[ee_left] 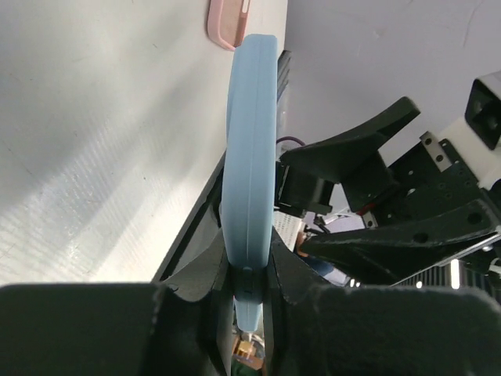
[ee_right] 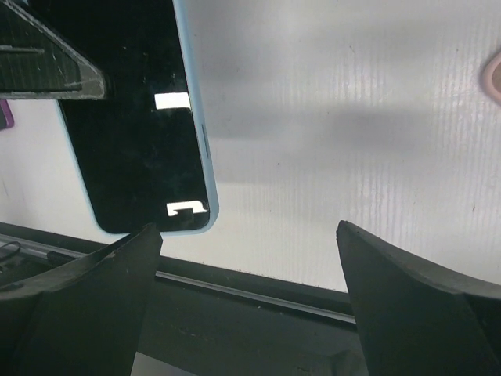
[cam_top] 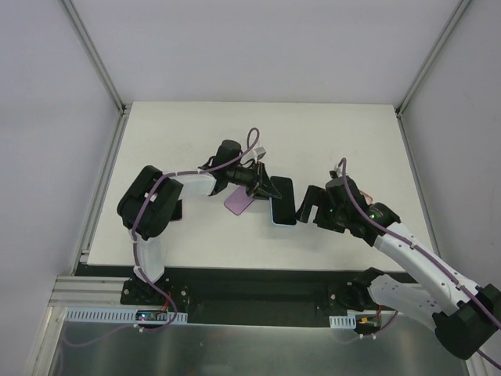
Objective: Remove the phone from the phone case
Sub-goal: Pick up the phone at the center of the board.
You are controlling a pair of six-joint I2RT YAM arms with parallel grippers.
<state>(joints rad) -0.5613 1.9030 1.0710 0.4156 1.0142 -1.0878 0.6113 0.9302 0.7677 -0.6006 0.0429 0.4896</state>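
The phone [cam_top: 282, 202] [ee_left: 250, 157] [ee_right: 133, 117], black screen uppermost and bordered in light blue, is shown near the middle of the tabletop [cam_top: 196, 133]. Its far-left end is clamped between the fingers of the left end effector [cam_top: 270, 190] [ee_left: 249, 274]. Whether the blue border is case or phone body cannot be told. A flat purple item [cam_top: 238, 203] is seen just left of the phone. The right end effector [cam_top: 307, 205] [ee_right: 246, 231] is held with its fingers wide apart just right of the phone, nothing gripped. A pink object [ee_left: 227, 22] [ee_right: 493, 78] is visible beyond.
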